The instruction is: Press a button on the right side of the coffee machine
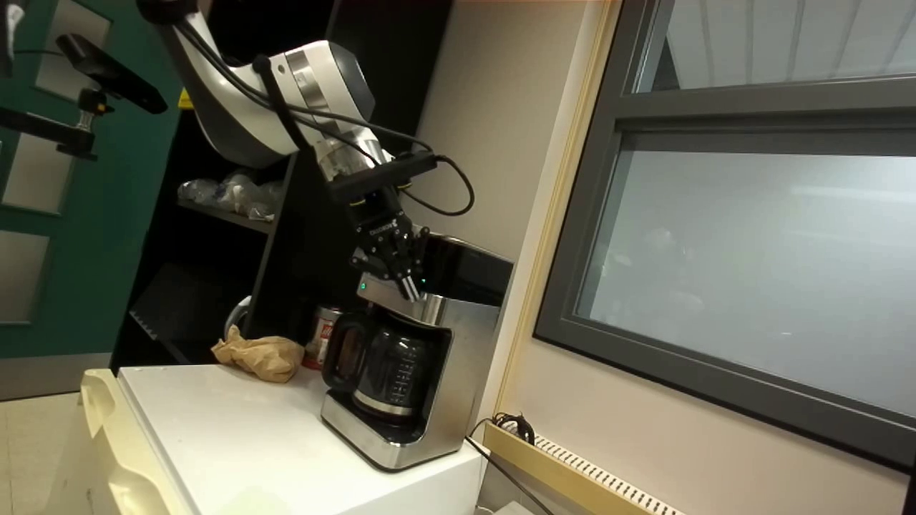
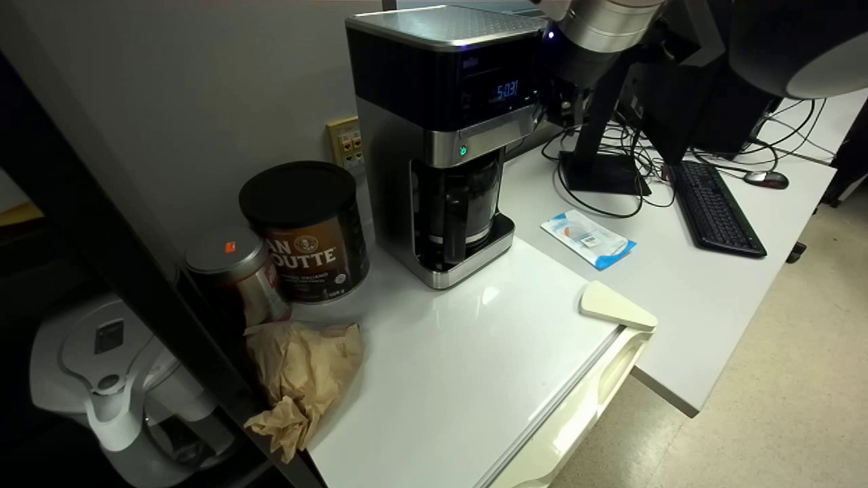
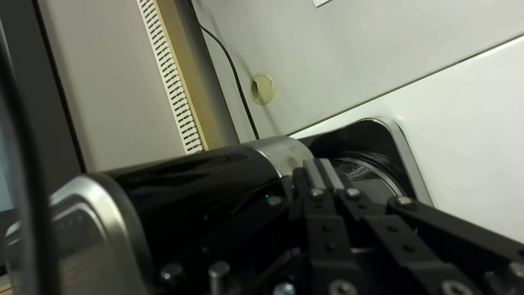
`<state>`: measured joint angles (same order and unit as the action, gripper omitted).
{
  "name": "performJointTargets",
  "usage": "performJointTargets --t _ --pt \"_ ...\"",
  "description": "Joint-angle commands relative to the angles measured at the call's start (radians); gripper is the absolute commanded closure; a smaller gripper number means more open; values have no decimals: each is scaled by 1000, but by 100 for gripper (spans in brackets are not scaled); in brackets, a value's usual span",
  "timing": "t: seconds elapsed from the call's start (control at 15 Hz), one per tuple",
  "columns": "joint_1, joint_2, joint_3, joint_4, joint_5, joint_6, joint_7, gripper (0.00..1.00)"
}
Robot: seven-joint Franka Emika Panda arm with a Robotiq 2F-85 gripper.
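Note:
The coffee machine (image 1: 472,365) stands upright, with a silver top, a black front panel and a dark glass carafe (image 1: 395,372). It also shows in an exterior view (image 2: 397,203) and, in part, in the wrist view (image 3: 192,180). Its display (image 2: 507,89) is lit, and a green-lit button (image 2: 463,150) shows on the silver strip. My gripper (image 1: 410,288) is shut and empty, pointing down at the right part of the front panel. In the wrist view, the fingertips (image 3: 323,174) lie side by side before the silver strip. Whether they touch it I cannot tell. The gripper hides the panel's right-hand buttons.
A crumpled paper bag (image 2: 305,379), a large coffee can (image 2: 319,264) and a smaller can (image 2: 234,271) stand beside the machine. A shelf post (image 2: 135,257) is close by. A packet (image 2: 588,237), cables and a keyboard (image 2: 719,207) lie on the adjoining desk.

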<state>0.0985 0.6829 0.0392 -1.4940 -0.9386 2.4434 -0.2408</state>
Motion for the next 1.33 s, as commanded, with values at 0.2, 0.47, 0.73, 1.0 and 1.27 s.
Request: performJointTargets --t 0.2,0.47,0.73,1.0,1.27 --pt "14 34 -8 60 25 -25 -43 100" --pt "20 -42 -10 -52 -10 9 -47 100" --pt "24 -124 -9 -179 -67 31 -66 100" --pt "32 -200 -9 -291 -147 14 -66 100" --pt "32 -270 -2 -393 -242 6 -62 100"
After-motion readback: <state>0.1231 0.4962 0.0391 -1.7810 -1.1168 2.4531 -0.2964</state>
